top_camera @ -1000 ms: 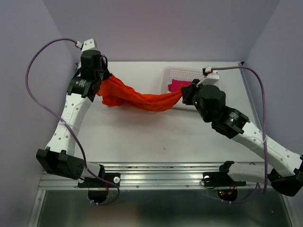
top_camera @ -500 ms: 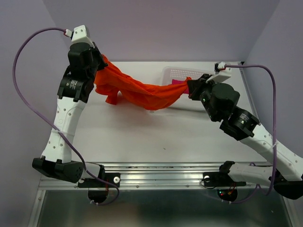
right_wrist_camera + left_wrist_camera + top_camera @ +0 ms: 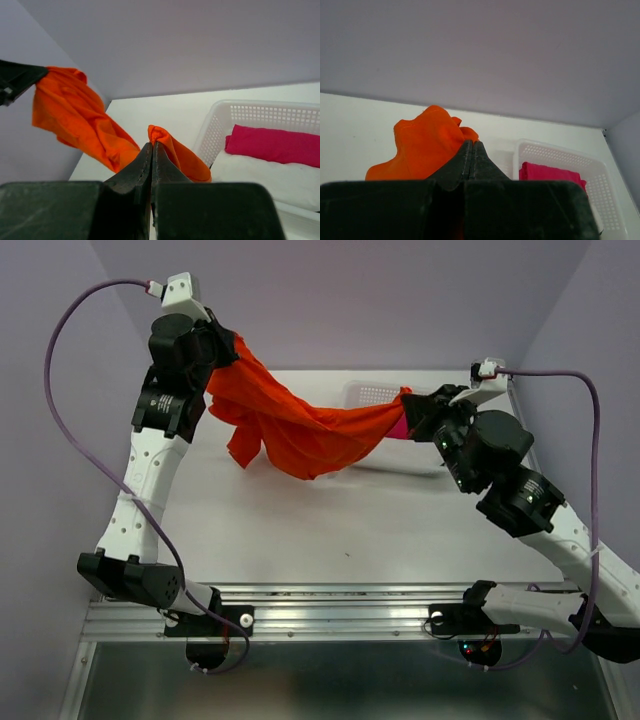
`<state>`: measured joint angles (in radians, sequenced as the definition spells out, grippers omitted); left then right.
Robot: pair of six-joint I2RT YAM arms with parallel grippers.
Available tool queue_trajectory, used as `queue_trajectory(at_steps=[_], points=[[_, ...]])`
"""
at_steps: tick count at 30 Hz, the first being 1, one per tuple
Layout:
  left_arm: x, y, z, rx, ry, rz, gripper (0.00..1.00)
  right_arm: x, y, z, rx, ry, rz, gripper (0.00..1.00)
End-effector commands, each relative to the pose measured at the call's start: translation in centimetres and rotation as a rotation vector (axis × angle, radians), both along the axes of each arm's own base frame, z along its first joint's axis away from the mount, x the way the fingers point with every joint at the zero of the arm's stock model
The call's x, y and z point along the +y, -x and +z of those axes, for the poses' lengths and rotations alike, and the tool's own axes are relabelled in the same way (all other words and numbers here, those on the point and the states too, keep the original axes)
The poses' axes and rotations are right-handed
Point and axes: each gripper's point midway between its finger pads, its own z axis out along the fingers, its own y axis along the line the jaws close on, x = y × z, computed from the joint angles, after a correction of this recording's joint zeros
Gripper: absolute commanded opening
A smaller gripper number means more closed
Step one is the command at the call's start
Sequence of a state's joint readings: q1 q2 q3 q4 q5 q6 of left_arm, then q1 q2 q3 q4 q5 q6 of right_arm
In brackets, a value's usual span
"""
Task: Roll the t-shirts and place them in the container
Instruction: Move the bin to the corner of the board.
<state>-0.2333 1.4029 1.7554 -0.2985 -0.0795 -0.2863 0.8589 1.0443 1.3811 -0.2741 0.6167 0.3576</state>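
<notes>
Both pairs of jaws are pressed fully together on cloth. The left gripper (image 3: 222,345) pinches one end of the orange-red t-shirt (image 3: 300,435) high over the bench's far-left corner, and the right gripper (image 3: 408,412) pinches the other end toward the far-right corner. The shirt sags in a swag between them. Only the wrist views show clearly into the white basket (image 3: 220,125) at the far edge, where a folded pink cloth (image 3: 275,145) lies on a white one (image 3: 250,182). The bench (image 3: 300,540) is white and the walls (image 3: 350,300) are lilac.

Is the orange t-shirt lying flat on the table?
No, the left claw and right claw hold the orange t-shirt up, sagging between them.
</notes>
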Motion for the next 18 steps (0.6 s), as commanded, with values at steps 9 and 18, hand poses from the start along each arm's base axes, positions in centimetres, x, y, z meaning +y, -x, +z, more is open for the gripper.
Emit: queue_trajectory(at_steps=[9,18], points=[[1.6,0.4,-0.7,-0.110,-0.037,0.045,0.34,7.5,4.1,-9.8,0.206,0.125,0.457,0.01],[5.0,2.3,-15.0,0.229,-0.051,0.189,0.99,4.5,5.2,-28.9,0.633,0.200,0.263,0.69]])
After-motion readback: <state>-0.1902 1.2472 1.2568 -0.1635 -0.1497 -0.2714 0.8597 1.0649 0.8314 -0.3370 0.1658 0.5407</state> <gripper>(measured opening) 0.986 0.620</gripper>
